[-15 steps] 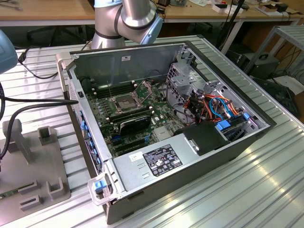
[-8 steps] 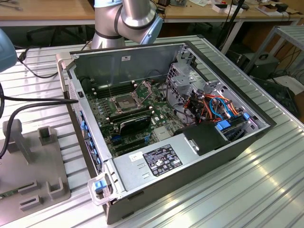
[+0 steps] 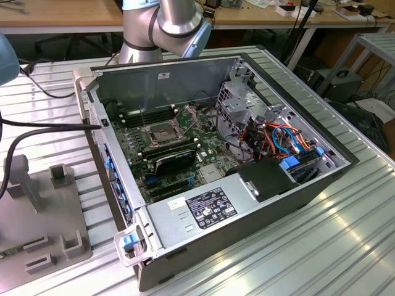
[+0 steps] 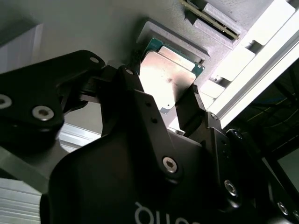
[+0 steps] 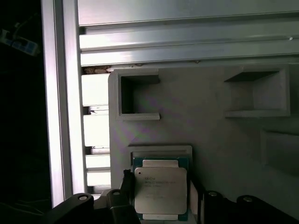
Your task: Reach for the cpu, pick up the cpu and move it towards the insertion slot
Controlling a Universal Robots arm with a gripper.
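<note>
Black fingers (image 4: 140, 98) of the gripper (image 4: 163, 91) are closed against two opposite edges of the cpu (image 4: 169, 77), one on each side, as both wrist views show. The cpu lies flat, silver face up, seated in a shallow square nest (image 5: 161, 150) of a grey plate (image 5: 210, 126) that rests beside aluminium rails (image 5: 187, 37). In the exterior view the slot (image 3: 162, 132) sits on the board inside the open case (image 3: 154, 77), its metal plate tilted up. The arm (image 3: 170, 21) rises at the case's far side.
</note>
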